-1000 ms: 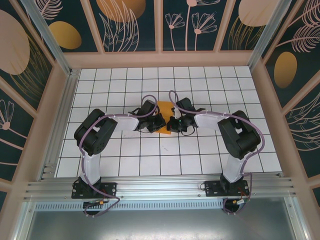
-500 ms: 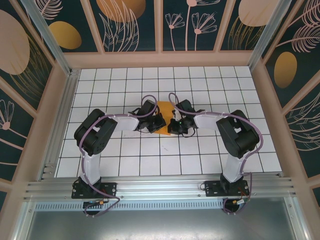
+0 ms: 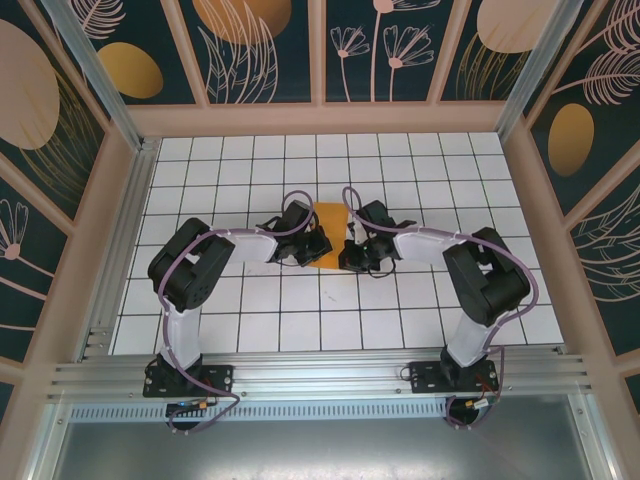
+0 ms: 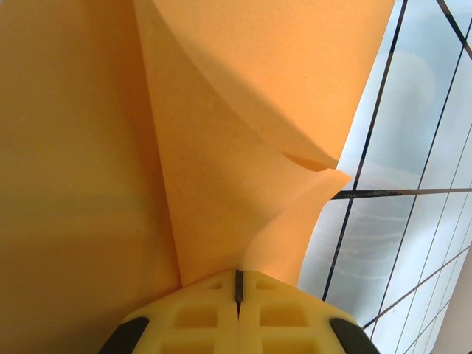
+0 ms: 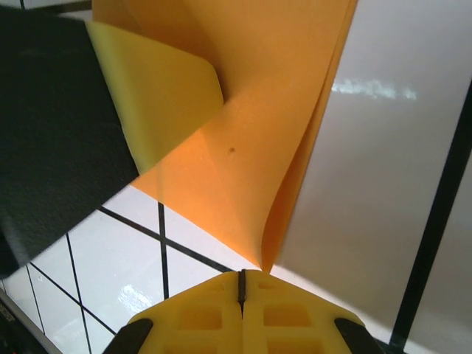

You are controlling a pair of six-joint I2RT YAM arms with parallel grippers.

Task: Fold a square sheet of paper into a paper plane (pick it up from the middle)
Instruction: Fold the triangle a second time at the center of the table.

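The square sheet of paper (image 3: pixel 330 215) is orange and partly folded, lying on the white tiles between my two grippers at mid-table. My left gripper (image 3: pixel 318 243) is shut on its left edge. In the left wrist view the paper (image 4: pixel 221 147) rises from the closed yellow jaws (image 4: pixel 238 274) with a curled flap and a crease. My right gripper (image 3: pixel 348 255) is shut beside the paper's near right corner. In the right wrist view the doubled paper (image 5: pixel 251 110) narrows to a point at the closed jaws (image 5: pixel 241 274), with a paler flap (image 5: pixel 158 96) curling over.
White grid tiles (image 3: pixel 420 300) spread all around the arms. Peach frame rails and dark patterned walls (image 3: pixel 260 50) close in the table on three sides. A dark body, probably the left arm (image 5: pixel 44 133), stands close to the right wrist camera.
The right arm's elbow and forearm have swung a little to the right and the right gripper has shifted slightly. A bit more orange paper shows between the grippers. The left arm has stayed put.
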